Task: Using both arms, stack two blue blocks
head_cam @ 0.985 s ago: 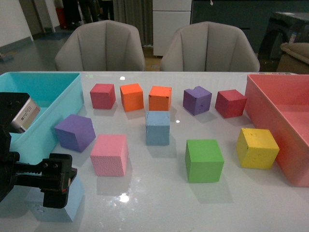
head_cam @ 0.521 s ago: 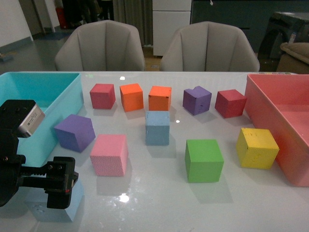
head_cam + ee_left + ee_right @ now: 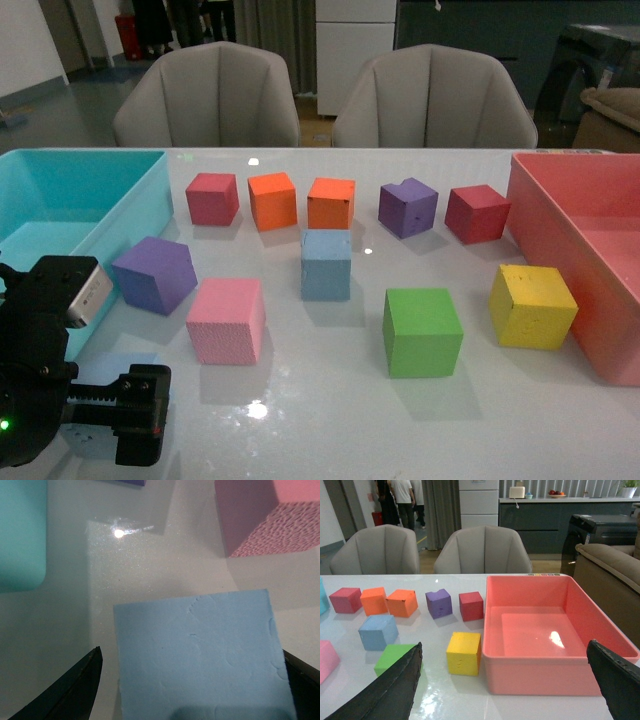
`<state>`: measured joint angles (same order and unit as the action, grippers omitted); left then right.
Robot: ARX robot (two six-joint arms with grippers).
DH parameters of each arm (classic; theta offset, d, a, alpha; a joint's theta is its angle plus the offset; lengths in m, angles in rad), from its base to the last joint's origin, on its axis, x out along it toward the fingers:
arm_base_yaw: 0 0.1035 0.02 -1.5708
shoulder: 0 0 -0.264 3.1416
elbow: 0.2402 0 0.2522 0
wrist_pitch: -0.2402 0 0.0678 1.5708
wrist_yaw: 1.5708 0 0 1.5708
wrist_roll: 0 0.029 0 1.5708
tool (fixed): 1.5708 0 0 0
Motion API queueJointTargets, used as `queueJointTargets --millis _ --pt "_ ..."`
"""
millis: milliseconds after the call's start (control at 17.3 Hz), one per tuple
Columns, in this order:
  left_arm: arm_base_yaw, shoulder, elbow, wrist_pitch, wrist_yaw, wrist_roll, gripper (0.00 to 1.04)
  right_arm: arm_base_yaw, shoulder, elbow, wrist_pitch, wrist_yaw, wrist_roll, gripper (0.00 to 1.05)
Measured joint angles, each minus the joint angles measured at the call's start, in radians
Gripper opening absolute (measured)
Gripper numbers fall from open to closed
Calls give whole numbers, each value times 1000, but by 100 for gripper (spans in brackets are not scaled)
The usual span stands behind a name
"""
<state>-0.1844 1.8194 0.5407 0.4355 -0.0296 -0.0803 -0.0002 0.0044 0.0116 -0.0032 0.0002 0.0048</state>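
Note:
One pale blue block [image 3: 327,264] stands in the middle of the table, also seen in the right wrist view [image 3: 378,631]. The other blue block [image 3: 112,366] lies at the near left edge, mostly hidden under my left gripper [image 3: 112,428]. In the left wrist view this block [image 3: 200,655] fills the gap between the open black fingers [image 3: 75,690], with a thin strip of table showing on one side. My right gripper [image 3: 504,645] is open and empty, raised over the table before the pink bin; it does not show in the front view.
A turquoise bin [image 3: 60,190] stands at the left and a pink bin [image 3: 570,230] at the right. A pink cube [image 3: 227,320] and a purple cube [image 3: 154,274] sit close to my left gripper. Green [image 3: 422,331], yellow [image 3: 532,306], red and orange cubes lie around.
My left gripper has sunk lower and nearer in the front view, coming down around the near blue block. No cube has moved.

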Motion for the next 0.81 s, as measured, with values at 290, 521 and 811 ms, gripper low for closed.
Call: queueJointTargets --millis 290,521,811 --pt "-11 42 0 51 -1 1 76 0 0 0 0 0 0 98" --pt "-41 -90 -9 -20 -1 10 53 0 0 0 0 0 0 98" --pt "-165 -175 138 -104 10 110 51 0 0 0 0 0 0 98"
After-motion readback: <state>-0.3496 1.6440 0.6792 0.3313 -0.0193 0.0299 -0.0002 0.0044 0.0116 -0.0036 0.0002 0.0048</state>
